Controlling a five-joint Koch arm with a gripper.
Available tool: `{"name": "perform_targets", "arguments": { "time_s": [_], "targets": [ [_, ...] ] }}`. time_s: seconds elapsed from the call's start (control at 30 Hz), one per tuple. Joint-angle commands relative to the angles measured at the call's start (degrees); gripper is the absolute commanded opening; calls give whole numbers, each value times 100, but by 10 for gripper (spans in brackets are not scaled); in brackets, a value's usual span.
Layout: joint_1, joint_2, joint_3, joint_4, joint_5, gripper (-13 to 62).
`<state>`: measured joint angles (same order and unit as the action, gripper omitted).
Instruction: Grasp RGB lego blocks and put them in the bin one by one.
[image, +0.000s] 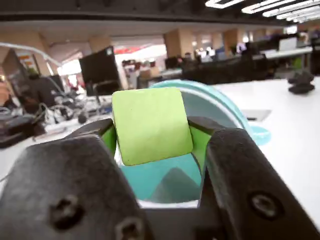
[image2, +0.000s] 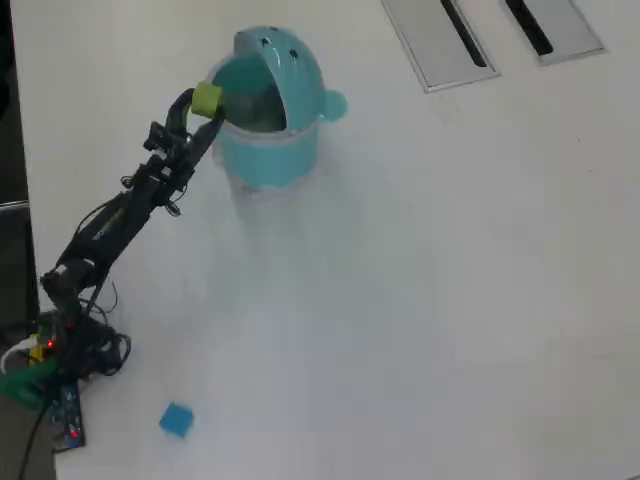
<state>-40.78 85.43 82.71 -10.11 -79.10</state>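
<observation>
My gripper (image: 152, 131) is shut on the yellow-green lego block (image: 151, 125), which fills the gap between the green-padded jaws. In the overhead view the gripper (image2: 204, 105) holds the yellow-green block (image2: 207, 98) at the left rim of the bin (image2: 268, 150), a round teal bin whose domed lid (image2: 283, 52) stands tilted open. The bin's teal wall (image: 160, 180) and lid (image: 215, 102) show just behind the block in the wrist view. A blue block (image2: 176, 420) lies on the table near the arm's base. The red block is out of view.
Two flat grey panels (image2: 440, 40) are set into the table at the back right in the overhead view. The arm's base and wiring (image2: 60, 350) sit at the left edge. White table (image2: 430, 280) stretches to the right of the bin.
</observation>
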Motion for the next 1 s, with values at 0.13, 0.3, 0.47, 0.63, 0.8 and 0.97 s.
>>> {"name": "perform_targets", "arguments": {
  "time_s": [0.13, 0.3, 0.47, 0.63, 0.8, 0.97],
  "targets": [
    [-44, -773, -1415, 9, -79, 148],
    [105, -1591, -2039, -70, -79, 148],
    [185, -2232, -2514, -220, -141, 148],
    [202, -2479, -2804, -220, -492, 183],
    [202, -2461, -2646, -211, -879, 272],
    [237, -2136, -2232, -211, -879, 279]
  ]
}}
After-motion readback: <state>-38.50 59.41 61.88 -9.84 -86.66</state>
